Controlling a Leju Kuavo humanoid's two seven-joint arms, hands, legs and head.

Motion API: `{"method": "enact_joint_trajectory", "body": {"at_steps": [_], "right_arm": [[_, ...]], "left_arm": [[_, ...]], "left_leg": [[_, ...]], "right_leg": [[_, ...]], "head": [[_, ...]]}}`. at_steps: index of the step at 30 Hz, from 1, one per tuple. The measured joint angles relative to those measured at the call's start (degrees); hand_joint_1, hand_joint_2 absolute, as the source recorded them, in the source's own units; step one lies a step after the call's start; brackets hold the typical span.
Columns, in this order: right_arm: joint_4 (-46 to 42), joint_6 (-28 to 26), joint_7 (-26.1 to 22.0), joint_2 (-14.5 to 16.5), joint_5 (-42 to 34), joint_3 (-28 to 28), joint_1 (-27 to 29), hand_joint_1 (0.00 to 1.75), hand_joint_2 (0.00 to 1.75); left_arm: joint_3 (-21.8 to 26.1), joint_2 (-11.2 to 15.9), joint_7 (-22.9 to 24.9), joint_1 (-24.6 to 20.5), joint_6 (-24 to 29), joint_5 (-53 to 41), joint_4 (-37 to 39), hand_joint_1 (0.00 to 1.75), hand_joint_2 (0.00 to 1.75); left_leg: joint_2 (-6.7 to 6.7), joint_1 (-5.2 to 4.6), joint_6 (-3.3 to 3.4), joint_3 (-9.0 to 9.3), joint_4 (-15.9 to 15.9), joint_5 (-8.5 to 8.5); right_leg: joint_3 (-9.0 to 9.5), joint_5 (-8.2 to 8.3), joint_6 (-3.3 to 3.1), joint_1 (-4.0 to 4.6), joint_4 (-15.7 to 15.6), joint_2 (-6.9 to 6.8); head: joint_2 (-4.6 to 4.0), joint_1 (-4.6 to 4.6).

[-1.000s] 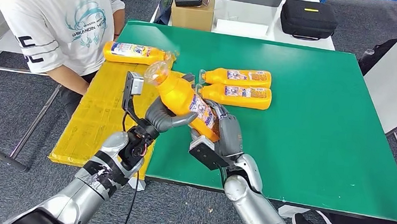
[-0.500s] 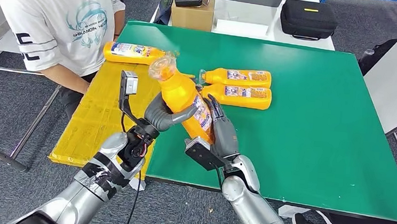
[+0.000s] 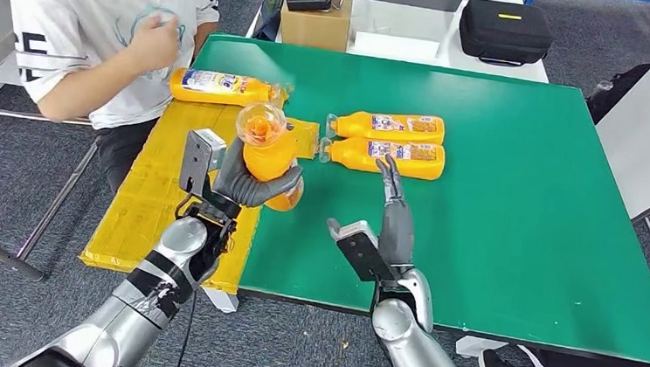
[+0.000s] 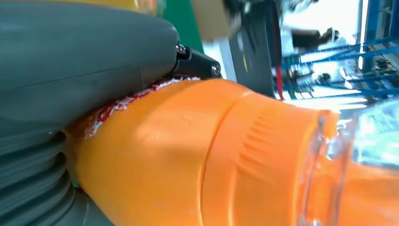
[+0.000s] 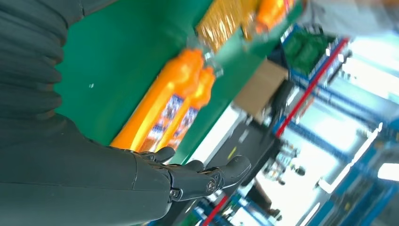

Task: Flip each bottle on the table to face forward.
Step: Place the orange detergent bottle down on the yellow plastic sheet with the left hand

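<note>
My left hand (image 3: 247,180) has its fingers wrapped round an orange bottle (image 3: 268,154), holding it up off the green table (image 3: 512,207) over the near left corner, clear cap end tipped toward my head camera. In the left wrist view the same bottle's orange body presses against the grey index finger, a strip of red and white label showing at the contact.

My right hand (image 3: 395,214) holds nothing; fingers straight and apart, raised over the table and pointing toward the far side. Right wrist view shows the dark fingertips (image 5: 233,167) spread in the air above the green top.

Two more bottles (image 3: 388,141) lie on their sides touching each other, just beyond my right hand, labels up, caps pointing left. A fourth bottle (image 3: 219,87) lies on its side at the far left edge, next to the person's (image 3: 97,34) shirt. A yellow mat (image 3: 159,188) sits along the left edge under my left arm. A cardboard box (image 3: 315,21) and a black case (image 3: 502,29) sit on the white table beyond.
</note>
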Motion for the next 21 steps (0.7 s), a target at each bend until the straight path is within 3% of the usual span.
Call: {"method": "enact_joint_trajectory", "body": {"at_steps": [4, 10, 16, 19, 21], "right_arm": [[-6.2, 0.0, 0.6, -0.4, -0.9, -3.4, 3.0, 0.0, 1.75], [-15.5, 0.9, 1.9, -0.7, -1.5, -7.2, 6.9, 0.0, 1.75], [-21.7, 2.1, 2.5, -0.8, -1.2, -9.2, 9.2, 0.0, 1.75], [-23.3, 2.9, 2.5, -0.8, -1.3, -9.6, 9.4, 0.0, 1.75], [-23.8, 3.3, 2.5, -0.8, -1.3, -9.6, 9.4, 0.0, 1.75]], "left_arm": [[1.3, 1.1, -0.6, -0.3, 6.7, -11.1, 3.4, 1.75, 1.75], [2.6, 2.9, 3.2, -2.1, 22.1, -30.2, 9.8, 1.75, 1.75], [2.9, 4.6, 14.7, -4.8, 32.2, -56.9, 17.8, 1.75, 1.75], [2.9, 5.5, 21.2, -5.7, 33.5, -69.1, 21.6, 1.75, 1.75], [2.9, 6.0, 23.2, -5.8, 33.4, -73.6, 23.9, 1.75, 1.75]], "left_leg": [[0.01, 0.0, 0.0, 0.0, 0.0, 0.0], [0.01, 0.01, 0.0, 0.0, 0.0, 0.0], [0.04, 0.01, 0.0, 0.0, 0.0, 0.0], [0.04, 0.01, 0.0, 0.0, 0.0, 0.0], [0.04, 0.01, 0.0, 0.0, 0.0, 0.0]], "right_leg": [[-0.01, 0.0, 0.0, 0.0, 0.0, 0.01], [0.0, 0.0, 0.0, 0.01, 0.0, 0.0], [0.0, 0.0, 0.0, 0.0, 0.0, 0.02], [0.0, 0.0, 0.0, 0.0, 0.0, 0.02], [0.0, 0.0, 0.0, 0.0, 0.0, 0.02]], "head": [[0.0, 0.01], [0.0, 0.0], [-0.01, 0.01], [-0.01, 0.01], [0.0, 0.01]]}}
